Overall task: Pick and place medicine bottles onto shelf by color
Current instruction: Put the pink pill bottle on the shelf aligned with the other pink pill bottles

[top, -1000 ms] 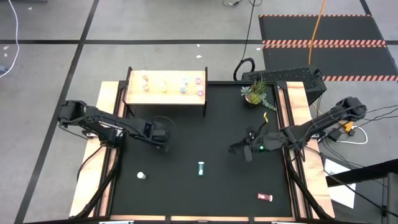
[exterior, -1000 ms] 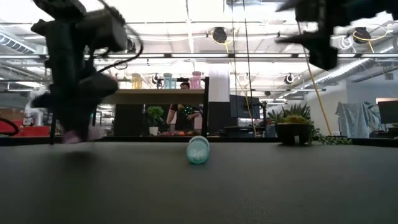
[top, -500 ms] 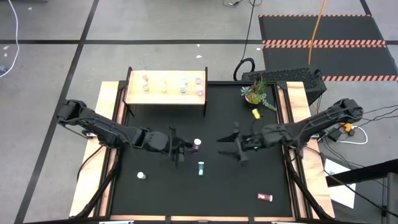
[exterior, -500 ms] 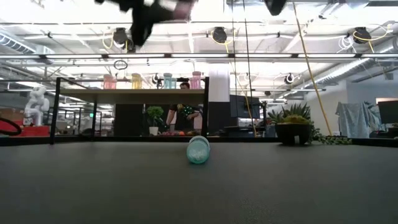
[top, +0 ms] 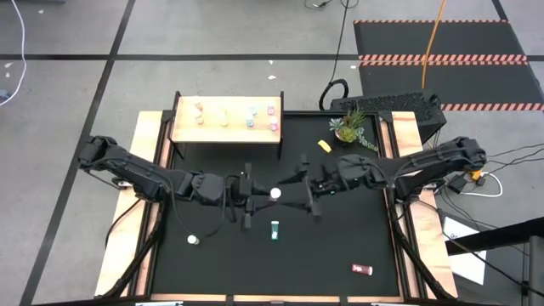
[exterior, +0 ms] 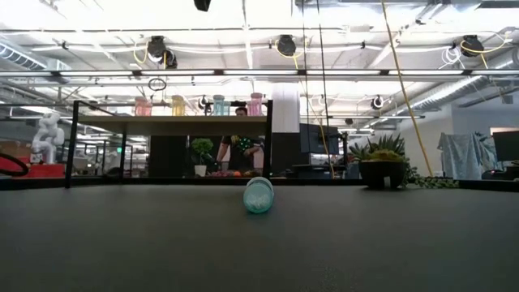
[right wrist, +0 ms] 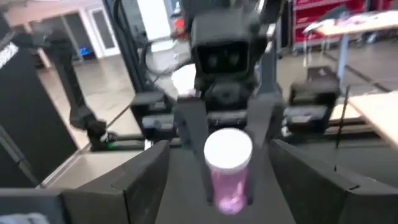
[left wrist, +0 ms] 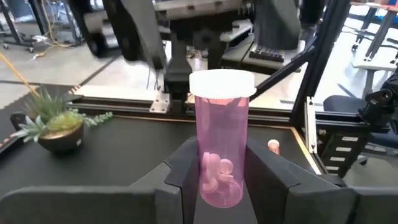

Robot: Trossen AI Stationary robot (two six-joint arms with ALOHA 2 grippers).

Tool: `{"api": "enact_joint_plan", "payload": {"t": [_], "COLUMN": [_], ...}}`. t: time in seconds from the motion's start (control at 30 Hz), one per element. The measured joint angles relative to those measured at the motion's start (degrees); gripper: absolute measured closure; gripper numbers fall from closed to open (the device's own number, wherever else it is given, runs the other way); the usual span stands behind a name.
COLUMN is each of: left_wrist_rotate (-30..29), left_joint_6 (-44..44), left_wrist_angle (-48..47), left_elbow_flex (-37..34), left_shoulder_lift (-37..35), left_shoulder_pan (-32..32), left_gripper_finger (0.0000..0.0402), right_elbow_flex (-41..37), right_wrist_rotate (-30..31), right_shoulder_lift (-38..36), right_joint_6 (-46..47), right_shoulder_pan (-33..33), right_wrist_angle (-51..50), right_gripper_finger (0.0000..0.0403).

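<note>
Above the table's middle, my left gripper (top: 269,196) is shut on a pink medicine bottle (left wrist: 222,143) with a white cap (top: 274,194). My right gripper (top: 297,189) faces it from the right, open wide. Its fingers (right wrist: 144,180) stand on either side of the pink bottle (right wrist: 226,171) without touching it. The shelf (top: 228,129) stands at the far left on thin black legs, with several small bottles on its board. A teal bottle (top: 274,229) lies on its side on the black mat (exterior: 259,195). My left gripper pinches the lower half of the pink bottle's body (left wrist: 208,180) between its two fingers (left wrist: 179,183), one on each opposite side. The fingers come in level from the table's left. The bottle stands upright with its cap up, lifted clear of the table.
Something yellow hangs in the air by my right arm; a potted plant (top: 348,127) stands at the far right. A white-capped bottle (top: 193,240) stands at the near left, and a red one (top: 363,269) lies at the near right. Wooden rails (top: 153,153) line both sides of the mat.
My left gripper has risen from the table's left with the pink bottle, tipped from pointing down to level, and gone to the middle; the bottle is now upright and clear. My right gripper has risen and come toward it from the right. The yellow thing by my right arm has moved leftward with it.
</note>
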Motion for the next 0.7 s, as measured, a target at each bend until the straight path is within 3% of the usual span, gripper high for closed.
{"api": "enact_joint_plan", "payload": {"t": [0.13, 0.7], "left_wrist_rotate": [0.0, 0.4], "left_joint_6": [0.7, 0.8], "left_wrist_angle": [0.3, -0.1], "left_elbow_flex": [0.2, 0.2], "left_shoulder_lift": [0.0, 0.0], "left_shoulder_pan": [0.9, 0.7], "left_gripper_finger": [0.0289, 0.0289], "right_elbow_flex": [0.0, -0.1], "right_wrist_rotate": [-3.6, -3.8], "right_shoulder_lift": [2.1, 3.1], "right_joint_6": [0.0, 0.5], "right_shoulder_pan": [-1.7, -2.1], "right_wrist_angle": [0.0, 3.3], "right_gripper_finger": [0.0141, 0.0217]}}
